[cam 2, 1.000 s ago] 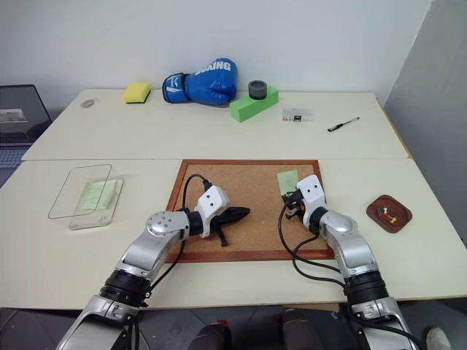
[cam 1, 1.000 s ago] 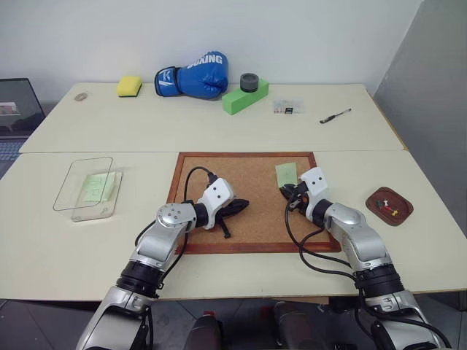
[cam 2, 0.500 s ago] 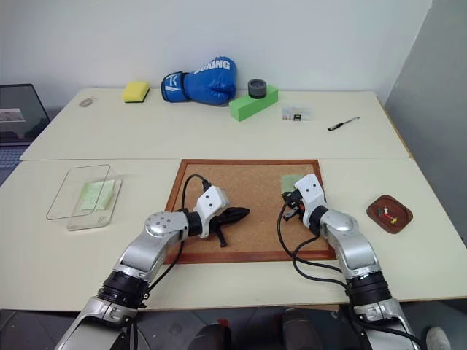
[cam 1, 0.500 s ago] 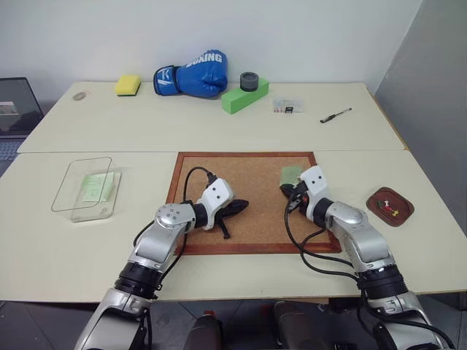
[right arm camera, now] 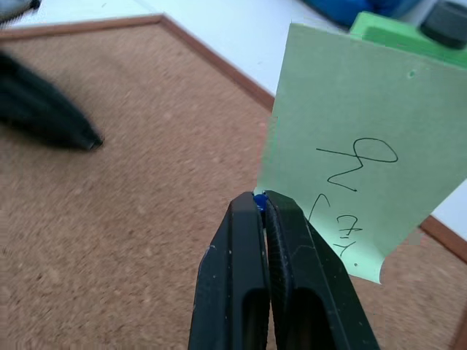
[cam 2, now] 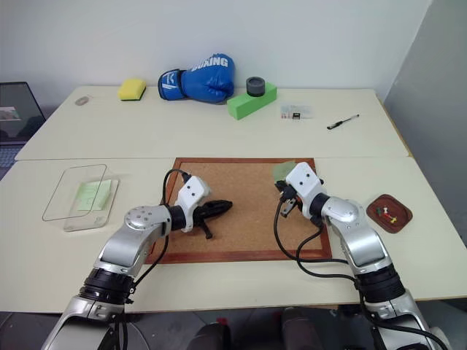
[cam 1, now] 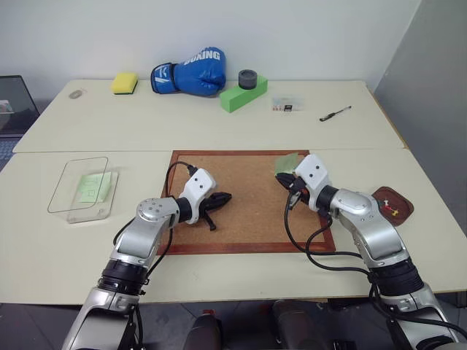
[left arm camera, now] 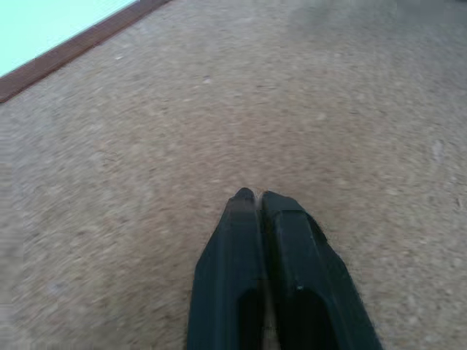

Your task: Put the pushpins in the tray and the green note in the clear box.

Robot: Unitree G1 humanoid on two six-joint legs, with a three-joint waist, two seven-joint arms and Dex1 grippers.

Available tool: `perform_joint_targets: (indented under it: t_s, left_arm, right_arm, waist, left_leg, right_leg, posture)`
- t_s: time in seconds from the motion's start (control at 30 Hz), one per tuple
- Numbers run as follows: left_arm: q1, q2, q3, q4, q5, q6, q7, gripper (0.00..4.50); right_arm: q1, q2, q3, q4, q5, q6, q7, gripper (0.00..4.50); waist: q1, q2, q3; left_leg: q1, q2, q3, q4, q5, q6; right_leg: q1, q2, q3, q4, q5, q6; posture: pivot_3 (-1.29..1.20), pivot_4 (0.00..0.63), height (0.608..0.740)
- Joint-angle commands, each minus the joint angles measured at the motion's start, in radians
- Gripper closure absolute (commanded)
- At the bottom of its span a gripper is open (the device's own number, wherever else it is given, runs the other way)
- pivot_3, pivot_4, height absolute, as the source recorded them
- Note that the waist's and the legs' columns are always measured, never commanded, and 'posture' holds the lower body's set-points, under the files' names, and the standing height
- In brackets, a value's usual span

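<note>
My right gripper (right arm camera: 259, 198) is shut on the lower edge of the green note (right arm camera: 357, 160), a pale green slip with handwriting. It holds the slip tilted up above the corkboard's (cam 1: 248, 208) far right corner. A tiny blue speck shows right at the fingertips. My left gripper (left arm camera: 252, 195) is shut and empty, low over the middle of the corkboard. The tray (cam 2: 389, 213) sits on the table right of the corkboard, with red and yellow pushpins (cam 2: 387, 212) in it. Far to the left stands the clear box (cam 1: 80, 188), with another pale green slip (cam 1: 95, 187) inside.
Along the table's far edge lie a yellow sponge (cam 1: 125, 82), a blue boxing glove (cam 1: 190, 73), a green foam block (cam 1: 244, 95) with a black roll on it, a small clear case (cam 1: 283, 106) and a pen (cam 1: 335, 114). A laptop (cam 1: 11, 102) is at the left.
The right gripper closed on the green note and lifted it off the corkboard. The left gripper drifted left and up a little, still empty.
</note>
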Motion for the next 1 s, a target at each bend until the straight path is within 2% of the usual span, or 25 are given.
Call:
perform_joint_targets:
  t_s: [0.03, 0.13, 0.2, 0.47, 0.63, 0.93, 1.0]
  left_arm:
    - [-0.074, -0.035, 0.053, -0.069, -0.086, 0.045, -0.001, 3.31]
    - [-0.111, -0.064, 0.087, -0.105, -0.184, 0.122, -0.022, 2.63]
    - [-0.119, -0.064, 0.091, -0.13, -0.224, 0.157, -0.041, 2.34]
    - [-0.161, -0.1, 0.066, -0.105, -0.241, 0.173, -0.037, 0.81]
    - [-0.221, -0.167, 0.047, -0.011, -0.213, 0.123, -0.009, 0.81]
    - [-0.28, -0.221, -0.009, 0.136, -0.138, 0.003, -0.027, 0.81]
    - [-0.287, -0.228, -0.013, 0.151, -0.13, -0.008, -0.029, 1.16]
  right_arm:
    - [-0.034, -0.009, 0.017, -0.035, -0.024, -0.037, 0.02, 4.5]
    - [-0.044, -0.006, 0.027, -0.033, -0.034, -0.044, 0.021, 4.5]
    - [-0.049, -0.004, 0.031, -0.033, -0.038, -0.047, 0.022, 4.5]
    - [-0.074, 0.007, 0.038, -0.042, -0.045, -0.048, 0.027, 4.5]
    - [-0.089, 0.005, 0.047, -0.049, -0.054, -0.052, 0.036, 4.5]
    - [-0.097, 0.009, 0.049, -0.072, -0.061, -0.04, 0.037, 4.5]
    - [-0.097, 0.009, 0.048, -0.078, -0.062, -0.036, 0.037, 4.5]
  waist:
    - [0.004, 0.0, 0.0]
    - [0.01, 0.0, 0.0]
    - [0.011, 0.0, 0.0]
    - [0.013, 0.0, 0.0]
    - [0.022, 0.0, 0.0]
    - [0.027, 0.0, 0.0]
    - [0.026, 0.0, 0.0]
  left_leg:
    - [0.0, 0.0, 0.0, 0.0, 0.0, 0.0]
    - [-0.001, 0.0, -0.001, 0.0, 0.0, 0.0]
    - [-0.001, 0.0, -0.001, 0.0, 0.0, 0.0]
    - [-0.001, 0.0, -0.001, 0.001, 0.0, 0.0]
    - [-0.001, 0.0, -0.001, 0.003, 0.0, 0.0]
    - [-0.001, -0.001, -0.001, 0.004, 0.0, 0.0]
    - [-0.001, -0.001, -0.001, 0.005, 0.0, 0.0]
  right_leg:
    - [0.0, 0.0, 0.0, 0.0, 0.0, 0.0]
    - [0.0, 0.0, -0.001, -0.001, 0.0, 0.0]
    - [0.0, 0.0, -0.001, -0.001, 0.0, 0.0]
    - [0.0, 0.0, -0.002, 0.0, 0.0, -0.001]
    - [0.001, 0.0, -0.001, 0.0, 0.0, -0.001]
    - [0.001, 0.0, -0.002, 0.001, 0.0, -0.001]
    - [0.001, 0.0, -0.002, 0.001, 0.0, -0.001]
  posture:
    - [0.0, 0.15, 0.74]
    - [0.0, 0.15, 0.74]
    - [0.0, 0.15, 0.74]
    - [0.0, 0.15, 0.74]
    - [0.0, 0.15, 0.74]
    - [0.0, 0.15, 0.74]
    - [0.0, 0.15, 0.74]
